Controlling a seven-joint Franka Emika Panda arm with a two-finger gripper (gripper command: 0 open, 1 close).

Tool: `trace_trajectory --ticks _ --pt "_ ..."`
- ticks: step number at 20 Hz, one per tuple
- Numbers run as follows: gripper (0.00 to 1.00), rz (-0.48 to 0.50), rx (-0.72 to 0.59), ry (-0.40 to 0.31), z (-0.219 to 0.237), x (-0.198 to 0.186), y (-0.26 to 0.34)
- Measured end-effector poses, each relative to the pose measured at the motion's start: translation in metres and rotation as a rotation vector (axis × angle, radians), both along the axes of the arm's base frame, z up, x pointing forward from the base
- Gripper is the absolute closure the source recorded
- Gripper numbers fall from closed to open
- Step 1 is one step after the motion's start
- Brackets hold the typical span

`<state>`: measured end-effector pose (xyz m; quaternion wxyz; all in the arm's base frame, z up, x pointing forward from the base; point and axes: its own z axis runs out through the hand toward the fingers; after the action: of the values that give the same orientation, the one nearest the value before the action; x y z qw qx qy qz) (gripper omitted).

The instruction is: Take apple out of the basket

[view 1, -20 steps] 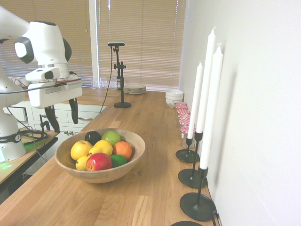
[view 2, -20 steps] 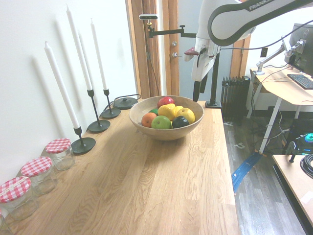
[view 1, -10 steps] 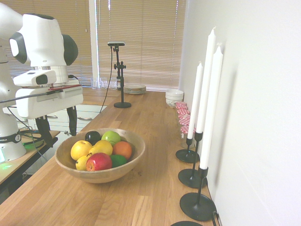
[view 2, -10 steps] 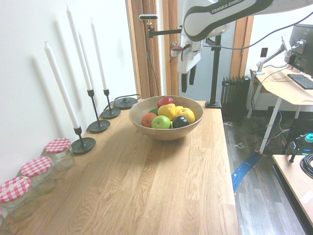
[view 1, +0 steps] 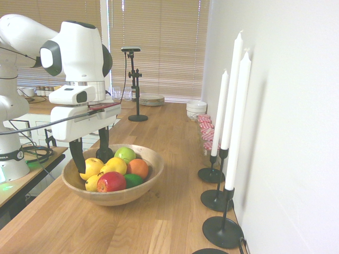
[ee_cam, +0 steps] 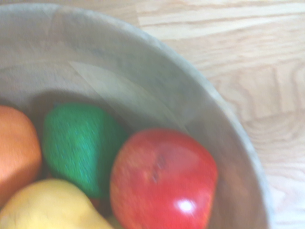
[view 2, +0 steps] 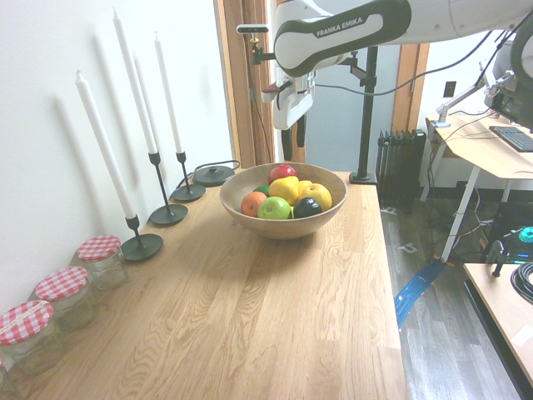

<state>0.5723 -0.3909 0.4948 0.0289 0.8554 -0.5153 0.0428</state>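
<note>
The glossy white, round-jointed robot arm (view 1: 74,50) has dark grey joint caps and white "FRANKA EMIKA" lettering on one link. Its boxy white two-finger gripper (view 1: 90,151) has long black fingers (view 1: 104,144), a thin red strip, and a grey cable.

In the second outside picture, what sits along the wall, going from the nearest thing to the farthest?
Nearest red-checked jar → second jar → third jar → first candlestick → second candlestick → third candlestick → small black round holder.
</note>
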Motion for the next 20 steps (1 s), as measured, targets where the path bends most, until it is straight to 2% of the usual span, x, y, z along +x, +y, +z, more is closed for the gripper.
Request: trace_trajectory --ticks 8,16,17,20 --pt "0.0 0.035 0.023 0.055 -0.047 0.035 0.008" --pt "0.0 0.033 0.039 0.082 -0.071 0.038 0.006" --pt "1.0 0.032 0.044 0.084 -0.074 0.038 0.005" --pt "1.0 0.039 0.052 0.077 -0.079 0.038 0.002"
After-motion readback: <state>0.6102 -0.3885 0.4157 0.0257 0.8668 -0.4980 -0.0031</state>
